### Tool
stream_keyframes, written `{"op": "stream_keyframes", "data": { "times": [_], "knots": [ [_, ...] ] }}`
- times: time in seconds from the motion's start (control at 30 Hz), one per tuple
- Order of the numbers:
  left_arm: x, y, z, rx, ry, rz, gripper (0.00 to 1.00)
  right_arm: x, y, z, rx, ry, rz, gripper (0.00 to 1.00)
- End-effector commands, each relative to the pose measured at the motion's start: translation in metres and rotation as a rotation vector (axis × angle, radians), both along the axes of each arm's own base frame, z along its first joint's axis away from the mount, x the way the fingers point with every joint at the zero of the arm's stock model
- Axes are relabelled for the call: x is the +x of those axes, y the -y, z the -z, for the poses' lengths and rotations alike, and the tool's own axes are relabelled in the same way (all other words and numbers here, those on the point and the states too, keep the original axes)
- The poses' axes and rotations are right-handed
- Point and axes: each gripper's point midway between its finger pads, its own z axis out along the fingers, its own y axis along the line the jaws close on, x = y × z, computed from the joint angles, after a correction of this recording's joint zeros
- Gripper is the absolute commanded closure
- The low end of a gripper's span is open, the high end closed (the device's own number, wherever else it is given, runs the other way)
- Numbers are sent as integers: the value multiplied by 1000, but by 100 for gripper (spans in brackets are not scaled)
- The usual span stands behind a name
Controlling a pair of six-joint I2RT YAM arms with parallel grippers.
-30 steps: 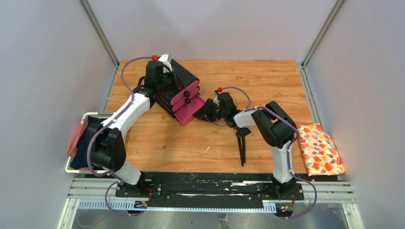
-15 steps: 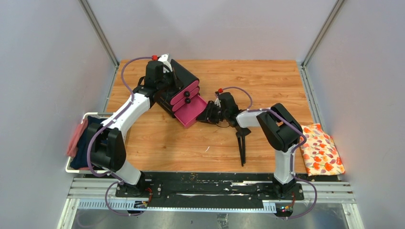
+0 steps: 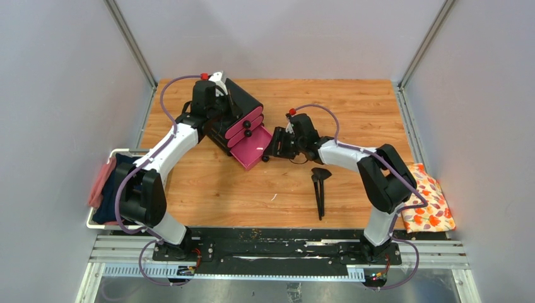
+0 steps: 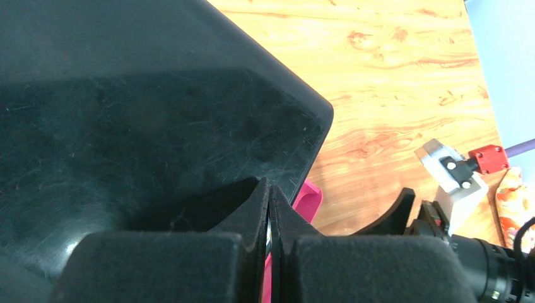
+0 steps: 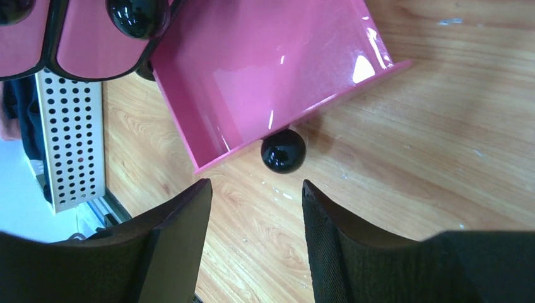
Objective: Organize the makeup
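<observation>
Right end effector (image 5: 252, 202) part open, holding nothing, fingers just short of the black knob (image 5: 283, 150) on the pulled-out bottom drawer (image 5: 265, 69). What shows of the drawer is bare pink. Left end effector (image 4: 270, 214) closed, pads together, pressed on top of the box (image 4: 126, 113). Brushes (image 3: 320, 189) lie loose on the bench (image 3: 353, 107), well apart from the drawer, not yet stowed. No other makeup in view; probably put away already. Wood-grain bench, floral cloth (image 3: 423, 196) at right edge, plain grey walls (image 3: 63, 95).
</observation>
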Motion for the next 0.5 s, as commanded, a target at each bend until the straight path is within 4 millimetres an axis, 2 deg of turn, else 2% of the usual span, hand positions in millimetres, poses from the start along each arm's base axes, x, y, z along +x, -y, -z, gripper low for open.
{"op": "stream_keyframes", "data": {
  "times": [0.0,0.1,0.2,0.3,0.47],
  "knots": [
    [-30,-13,63,75,-220,-3,100,-13,28,-3,-183,9,25,43],
    [-30,-14,62,78,-216,-6,100,-23,62,-9,-356,7,89,50],
    [-30,-11,61,66,-217,1,100,-39,107,-15,-505,8,179,53],
    [-29,-8,62,50,-220,8,100,-66,146,-9,-622,-32,239,56],
    [-28,-3,62,26,-224,23,100,-118,189,6,-762,-132,282,62]
  ]
}}
